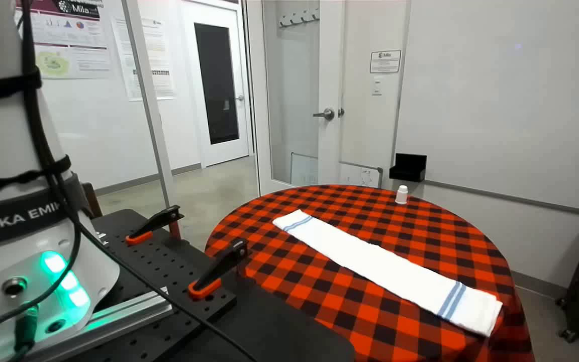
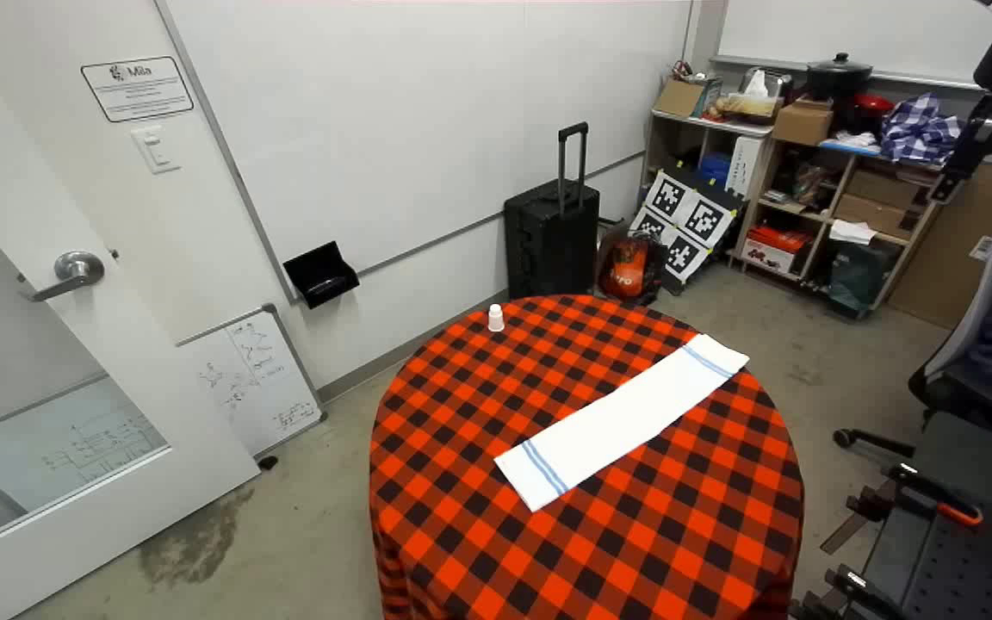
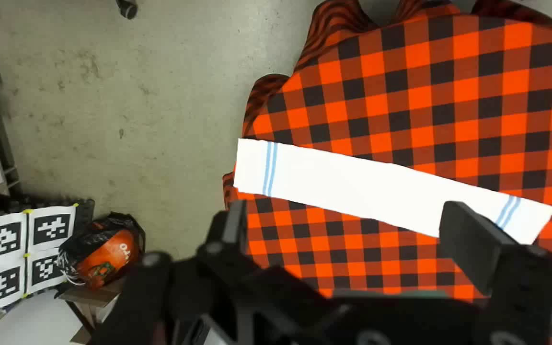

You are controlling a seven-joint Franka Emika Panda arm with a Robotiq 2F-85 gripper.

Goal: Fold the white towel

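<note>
Wrist view shows the gripper [image 3: 345,225] empty, jaws wide, and the white towel [image 3: 352,182] flat on the table [image 3: 472,100]; for a neat fold, grasp the end [image 3: 251,165] at the table's edge squarely and carry it lengthwise.

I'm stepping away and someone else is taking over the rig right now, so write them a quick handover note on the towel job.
Gripper: open, holding nothing, raised clear of the towel.
White towel: lying flat on the checked tablecloth as a long, narrow strip, its striped ends apart.
Done: it looks folded lengthwise, judging by the strip shape, though I can't confirm the layers.
Left: no fold across its length yet; bringing one end over to the other is probably next.
Also there: a small white container near the tablecloth's edge, not touching the towel.
</note>
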